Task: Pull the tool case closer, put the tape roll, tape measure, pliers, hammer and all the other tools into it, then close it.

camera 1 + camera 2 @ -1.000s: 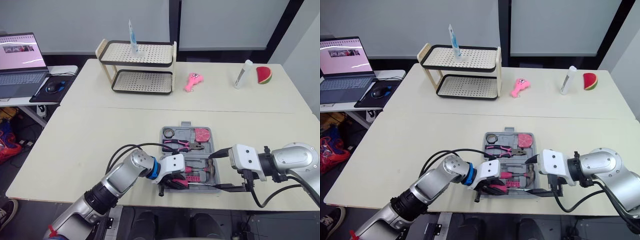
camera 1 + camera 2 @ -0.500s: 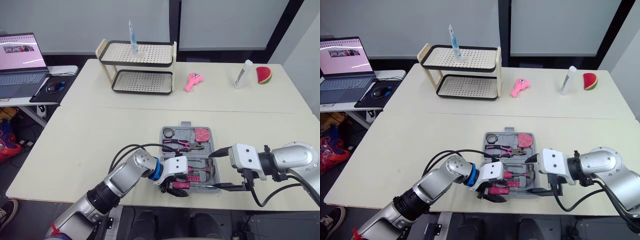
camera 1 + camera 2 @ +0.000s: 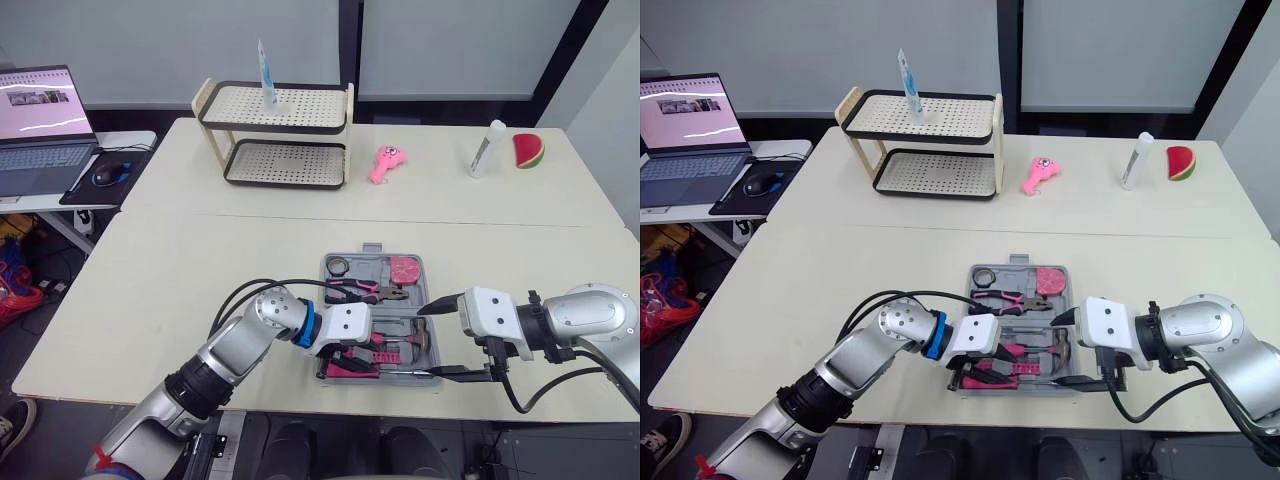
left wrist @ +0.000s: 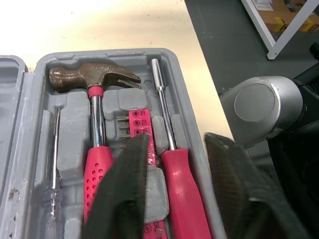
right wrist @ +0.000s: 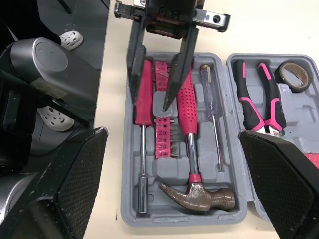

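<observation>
The grey tool case point(image 3: 323, 272) lies open near the table's front edge. Its far half holds the tape roll point(image 3: 339, 265), the pink tape measure point(image 3: 404, 268) and the pliers point(image 3: 365, 290). The near half holds the hammer point(image 4: 94, 79), a strip of bits point(image 4: 137, 124) and a pink-handled screwdriver point(image 4: 179, 184). My left gripper point(image 3: 348, 357) hovers open over that near half, its fingers straddling the bits and screwdriver handle, holding nothing. Just right of the case, my right gripper point(image 3: 430, 342) stands wide open and empty.
A two-tier rack point(image 3: 275, 130) with a tube on top stands at the back, with a pink toy point(image 3: 384, 163), a white bottle point(image 3: 484, 148) and a watermelon slice point(image 3: 528, 150) to its right. A laptop point(image 3: 42, 125) sits on a side table at left.
My left gripper has risen slightly over the case's near half. The right arm has not moved.
</observation>
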### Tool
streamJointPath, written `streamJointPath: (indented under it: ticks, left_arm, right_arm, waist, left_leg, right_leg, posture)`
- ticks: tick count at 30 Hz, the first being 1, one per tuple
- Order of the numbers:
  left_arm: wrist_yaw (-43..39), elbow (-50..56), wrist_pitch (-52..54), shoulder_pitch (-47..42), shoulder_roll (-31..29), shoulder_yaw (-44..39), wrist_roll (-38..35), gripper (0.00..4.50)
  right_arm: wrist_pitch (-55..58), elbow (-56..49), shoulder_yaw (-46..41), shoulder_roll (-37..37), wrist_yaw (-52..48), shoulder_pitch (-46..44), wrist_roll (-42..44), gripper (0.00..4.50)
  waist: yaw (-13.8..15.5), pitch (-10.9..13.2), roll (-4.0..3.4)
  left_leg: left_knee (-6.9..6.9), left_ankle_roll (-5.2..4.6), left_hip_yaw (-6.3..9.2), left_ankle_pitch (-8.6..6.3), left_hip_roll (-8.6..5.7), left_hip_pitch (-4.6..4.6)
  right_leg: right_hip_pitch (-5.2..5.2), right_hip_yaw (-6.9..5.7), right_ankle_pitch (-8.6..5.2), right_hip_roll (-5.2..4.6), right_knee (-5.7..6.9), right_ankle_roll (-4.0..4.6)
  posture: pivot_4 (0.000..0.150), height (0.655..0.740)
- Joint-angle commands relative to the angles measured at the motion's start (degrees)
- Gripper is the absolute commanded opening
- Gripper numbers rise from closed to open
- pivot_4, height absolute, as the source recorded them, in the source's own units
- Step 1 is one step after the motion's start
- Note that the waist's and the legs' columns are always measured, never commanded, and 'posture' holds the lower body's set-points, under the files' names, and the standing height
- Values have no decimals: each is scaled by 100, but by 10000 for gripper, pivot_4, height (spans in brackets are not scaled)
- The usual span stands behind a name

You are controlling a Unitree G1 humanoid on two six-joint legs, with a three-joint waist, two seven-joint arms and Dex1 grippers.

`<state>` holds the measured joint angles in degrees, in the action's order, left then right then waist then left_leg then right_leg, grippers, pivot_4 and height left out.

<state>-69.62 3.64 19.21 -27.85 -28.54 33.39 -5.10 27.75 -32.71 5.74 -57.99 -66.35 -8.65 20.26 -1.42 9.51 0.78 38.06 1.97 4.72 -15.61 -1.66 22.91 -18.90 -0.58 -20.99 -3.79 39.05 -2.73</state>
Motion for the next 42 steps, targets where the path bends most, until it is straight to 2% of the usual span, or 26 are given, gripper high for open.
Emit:
streamJointPath:
  ticks: [1, 2, 20, 26, 29, 32, 35, 37, 42]
  left_arm:
    - [-20, -65, -141, -62, 68, 77, 142, 3576]
    - [-1, -97, -143, -56, 74, 100, 199, 335]
    - [-15, -485, -157, 70, 188, 379, 604, 335]
    - [-42, -209, -276, 48, 140, -192, 156, 335]
    - [-13, -60, -208, -15, -45, -667, -108, 335]
    - [9, -105, -259, -83, -417, -1120, -174, 0]
    - [13, -363, -443, -102, -743, -1371, -95, 0]
    - [22, -668, -618, -92, -907, -1482, -20, 0]
    - [-16, -1428, -1089, -166, -1090, -1398, 304, 0]
  right_arm:
    - [-121, -63, -114, -66, -33, 11, -2, 45000]
    - [-130, -62, -123, -73, -35, 29, -5, 45000]
    - [-306, 159, -47, -16, -31, 85, -163, 45000]
    - [-461, 518, -19, 14, -5, 6, -318, 45000]
    - [-662, 957, 86, 71, 183, -176, -718, 45000]
    - [-877, 1605, 294, 159, 467, -496, -1289, 38865]
    - [-1232, 2210, 584, 215, 521, -759, -1781, 28375]
    - [-1413, 2505, 803, 244, 474, -898, -2057, 23042]
    - [-1550, 3037, 1227, 440, 379, -1288, -2549, 14520]
  waist:
    - [-2, 0, 0]
    - [-3, 0, 0]
    - [-1, -1, 0]
    - [-4, -1, 0]
    - [-17, -1, 0]
    - [-34, -1, -1]
    - [-30, -2, -2]
    - [-28, -2, -2]
    - [-28, -2, -2]
  left_leg:
    - [0, 0, 0, 0, 0, 0]
    - [0, 0, 0, 0, 0, 0]
    - [0, 0, 3, 0, 0, -9]
    - [1, 0, 3, 0, 0, -10]
    - [1, 0, 4, 0, 2, -11]
    - [0, 1, 4, 0, 2, -13]
    - [-1, 1, 2, 1, 2, -14]
    - [-1, 1, 1, 1, 1, -13]
    - [-1, 1, 0, 1, 0, -12]
  right_leg:
    - [0, 0, 0, 0, 0, 0]
    - [0, 0, 0, 0, 0, 0]
    - [14, -3, 0, 0, -4, 0]
    - [15, -3, 0, 0, -5, 0]
    - [14, -3, 0, 0, -3, 0]
    - [14, -2, 0, 1, -2, 0]
    - [11, -1, 0, 1, -2, 0]
    - [9, -1, 0, 0, -2, 0]
    - [4, -1, 0, -1, 0, 0]
  posture:
    - [1500, 7400]
    - [1500, 7400]
    - [1500, 7400]
    - [1500, 7400]
    - [1500, 7400]
    - [1500, 7400]
    - [1500, 7400]
    - [1500, 7400]
    - [1500, 7400]
